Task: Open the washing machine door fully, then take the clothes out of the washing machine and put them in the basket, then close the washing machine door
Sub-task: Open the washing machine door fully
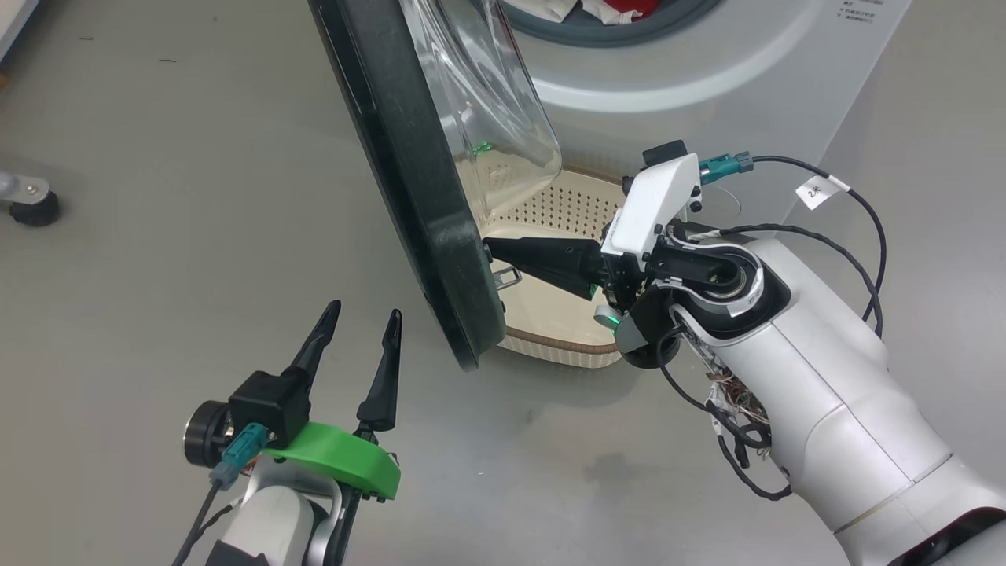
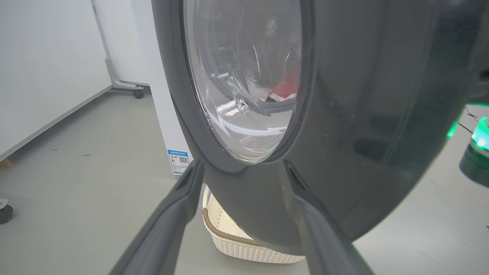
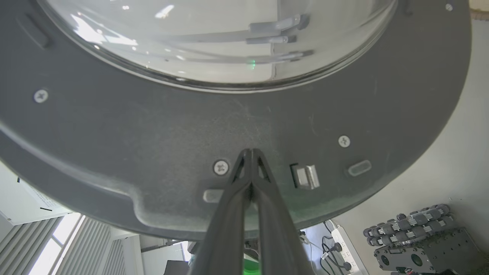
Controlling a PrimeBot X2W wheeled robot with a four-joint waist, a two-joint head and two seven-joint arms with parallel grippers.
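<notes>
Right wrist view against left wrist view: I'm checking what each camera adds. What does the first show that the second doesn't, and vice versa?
Right wrist view: the washing machine door from its matte inner face, with screws, a metal latch, and the shut right gripper tips at it.
Left wrist view: the door's glossy outer face, red clothes through the glass bowl, the basket below, a blue sticker, the open left gripper.
Both: the door and its glass bowl.

A black caster wheel on a metal bracket stands on the smooth grey floor. A white wall panel rises beside a grey wheeled stand foot. A white power strip lies near a dark metal frame of small grey rollers.
</notes>
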